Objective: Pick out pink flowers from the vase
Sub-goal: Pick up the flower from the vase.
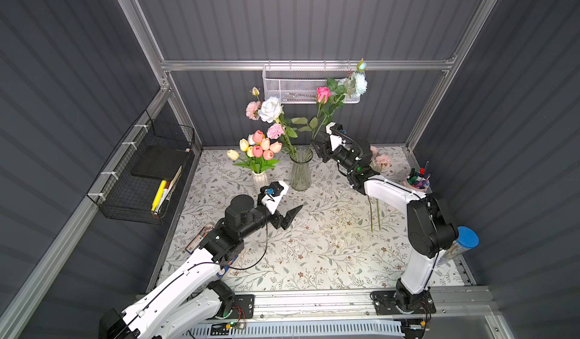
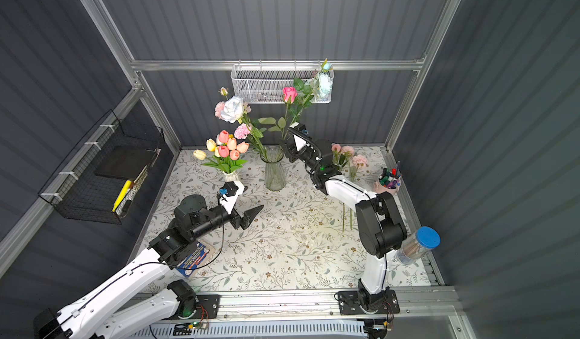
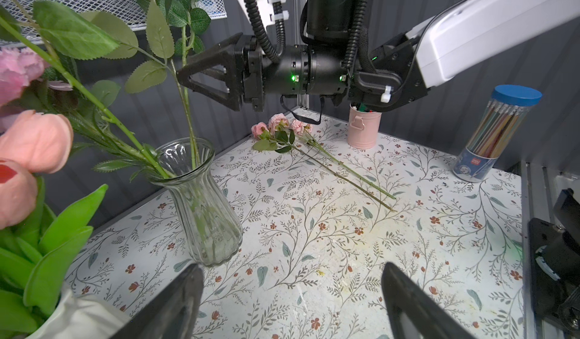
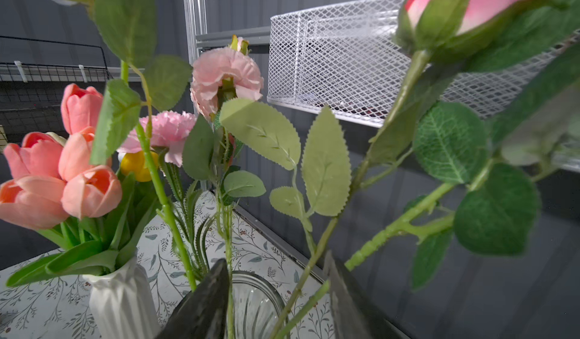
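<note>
The right gripper [image 4: 276, 257] sits just above the glass vase [image 1: 300, 171], jaws parted around the stem of the magenta rose [image 1: 323, 93] without pinching it. Pale pink blooms [image 1: 275, 131] also stand in that vase; loose pink flowers [image 3: 279, 122] lie near it. The left gripper [image 3: 292, 266] hovers near the vase, spread wide, empty

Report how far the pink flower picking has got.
Done: pale pink flowers lie on the table. In hand: the open right gripper straddles stems above the glass vase. To do: the magenta rose and two pale pink blooms stand in it.
</note>
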